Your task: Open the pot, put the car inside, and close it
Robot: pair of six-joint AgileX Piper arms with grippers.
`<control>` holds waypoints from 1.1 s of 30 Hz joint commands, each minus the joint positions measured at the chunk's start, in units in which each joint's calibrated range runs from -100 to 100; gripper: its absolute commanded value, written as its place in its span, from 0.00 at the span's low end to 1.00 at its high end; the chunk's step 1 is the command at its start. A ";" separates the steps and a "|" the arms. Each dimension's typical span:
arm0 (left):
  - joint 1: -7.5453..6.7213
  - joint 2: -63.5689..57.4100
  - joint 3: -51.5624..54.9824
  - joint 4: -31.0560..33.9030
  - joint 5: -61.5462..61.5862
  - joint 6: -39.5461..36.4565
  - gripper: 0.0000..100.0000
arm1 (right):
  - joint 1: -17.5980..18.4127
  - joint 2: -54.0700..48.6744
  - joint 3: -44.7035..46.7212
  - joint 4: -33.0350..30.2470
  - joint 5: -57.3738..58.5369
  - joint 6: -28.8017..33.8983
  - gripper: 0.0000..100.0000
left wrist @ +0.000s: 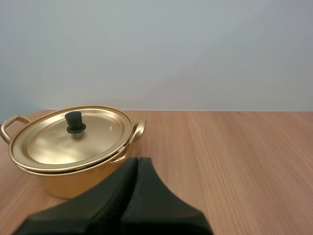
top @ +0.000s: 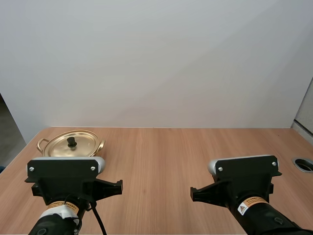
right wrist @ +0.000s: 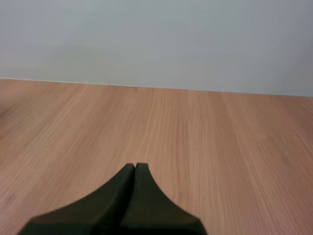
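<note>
The left hand is pressed together into one dark wedge and holds nothing. It sits low over the table, just short of the pot. The right hand is likewise pressed together and empty, over the table well apart from the pot. The pot stands at the table's far left, in front of the left arm, with its lid seated flat on the rim. It looks like thin gold-coloured metal: stiff, light, and probably slippery on its polished faces. The small black knob at the lid's centre is the likely place to pinch. The loop handles would serve for steadying the body.
</note>
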 commanded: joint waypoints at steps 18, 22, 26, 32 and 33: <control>0.00 0.00 0.00 0.00 0.00 0.05 0.00 | -0.06 -3.27 0.00 -4.69 2.85 4.72 0.00; 0.00 0.00 0.00 0.00 0.00 0.05 0.00 | -0.15 -3.27 0.00 -4.59 3.03 4.72 0.00; 0.00 0.00 0.00 0.00 0.00 0.05 0.00 | -0.15 -3.27 0.00 -4.59 3.03 4.72 0.00; 0.00 0.00 0.00 0.00 0.00 0.05 0.00 | -0.15 -3.27 0.00 -4.59 3.03 4.72 0.00; 0.00 0.00 0.00 0.00 0.00 0.05 0.00 | -0.15 -3.27 0.00 -4.59 3.03 4.72 0.00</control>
